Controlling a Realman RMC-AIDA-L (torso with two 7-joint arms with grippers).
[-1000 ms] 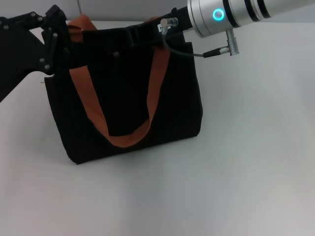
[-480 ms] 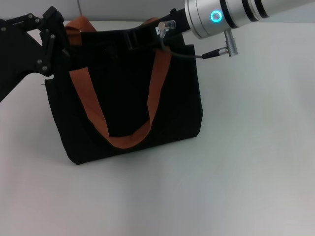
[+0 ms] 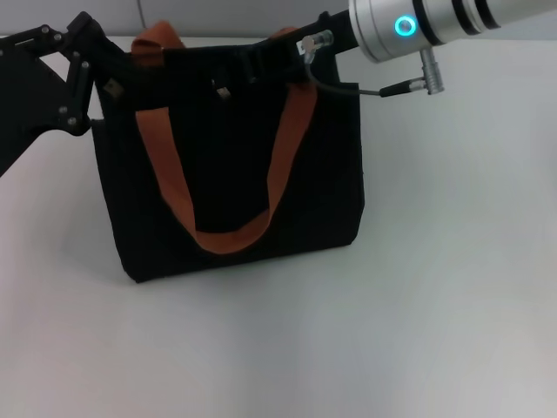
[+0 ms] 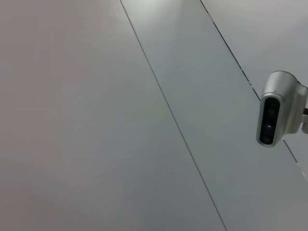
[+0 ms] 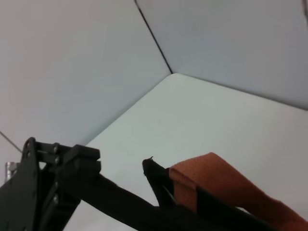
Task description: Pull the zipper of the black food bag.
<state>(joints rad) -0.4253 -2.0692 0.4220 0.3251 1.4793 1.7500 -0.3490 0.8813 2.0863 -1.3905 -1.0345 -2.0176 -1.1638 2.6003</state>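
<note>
Reaching along the top edge of the black food bag (image 3: 231,165), we are holding our right gripper (image 3: 261,65) just beside the zipper (image 3: 223,90), finger state unreadable, while our left gripper (image 3: 96,74) braces the left corner.

The bag (image 3: 231,174) is black all over, with rusty orange straps (image 3: 283,165). The table (image 3: 435,287) is plain white. The left gripper (image 3: 96,65) is black. The right arm (image 3: 435,22) is shiny silver with black bands and a glowing blue ring (image 3: 404,25). The walls (image 4: 96,120) are pale grey.
</note>
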